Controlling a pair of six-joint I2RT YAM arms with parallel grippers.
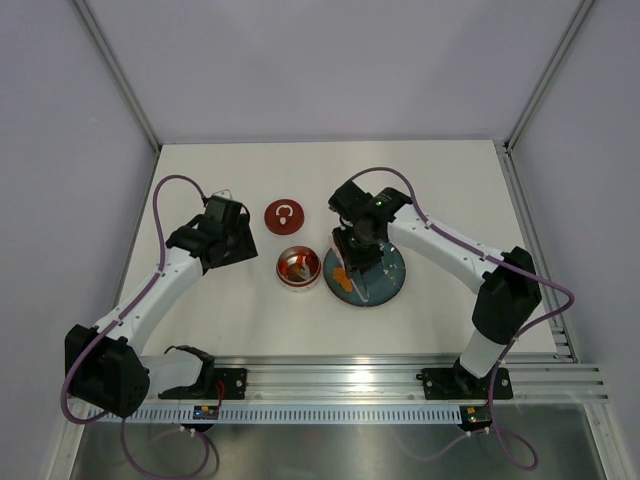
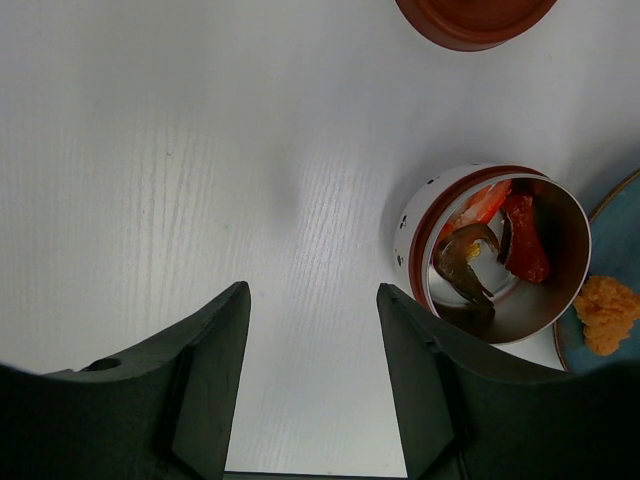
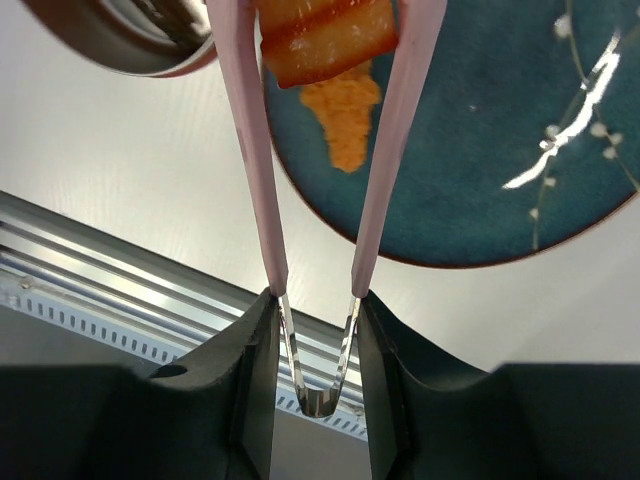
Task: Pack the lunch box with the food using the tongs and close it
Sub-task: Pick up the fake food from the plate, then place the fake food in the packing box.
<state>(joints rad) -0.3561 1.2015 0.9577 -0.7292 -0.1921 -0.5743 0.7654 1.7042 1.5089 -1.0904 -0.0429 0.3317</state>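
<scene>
Overhead, the white bench (image 1: 430, 180) lies open from the lid (image 1: 284, 215) to the far walls. The lunch box (image 2: 415, 225) stands uncovered just left of the teal plate (image 3: 500, 150), holding red and dark brown food (image 2: 525, 245). The right end effector (image 3: 315, 335) pinches the tongs (image 3: 250, 150), whose 2 arms clamp an orange-red piece (image 3: 325, 45) above the plate's left edge, over 1 orange piece (image 3: 345, 125). The left end effector (image 2: 312, 330) hangs spread, left of the box.
</scene>
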